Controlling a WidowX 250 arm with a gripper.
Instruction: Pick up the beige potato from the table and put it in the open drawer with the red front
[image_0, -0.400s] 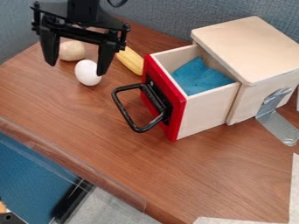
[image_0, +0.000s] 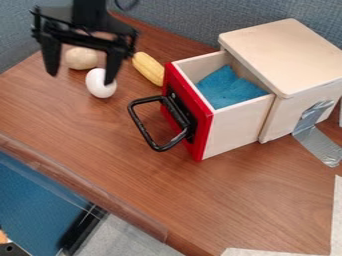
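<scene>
The end effector (image_0: 80, 79) hangs above the counter (image_0: 127, 145) with its two fingers spread wide and nothing pinched between them. The nearest thing is a white egg (image_0: 101, 90), lying on the counter beneath it; the fingertip nearer the drawer overlaps the egg's upper part in this view, and whether they touch cannot be told. Just behind the egg lies a rounded, pale beige potato-like piece (image_0: 81, 58), and beside these, towards the drawer, a yellow ear of corn (image_0: 148, 69).

The egg looks smooth and hard, probably a light toy piece rather than a fragile real one, though its material cannot be confirmed. Its curved, glossy surface would likely be slippery and apt to roll if nudged from one side. The best hold would seem to be across its narrower middle, fingers low on opposite flanks, closing evenly and gently; a pinch high on the dome could squirt it away.

To the other side stands a wooden cabinet (image_0: 284, 55) with its drawer (image_0: 234, 130) pulled partway out. The drawer has a red front and a black handle (image_0: 141, 125), and holds a soft-looking blue cloth (image_0: 227, 90). Silver tape (image_0: 320, 146) runs from the cabinet to the counter. No brand, label or writing can be read on any of them.
</scene>
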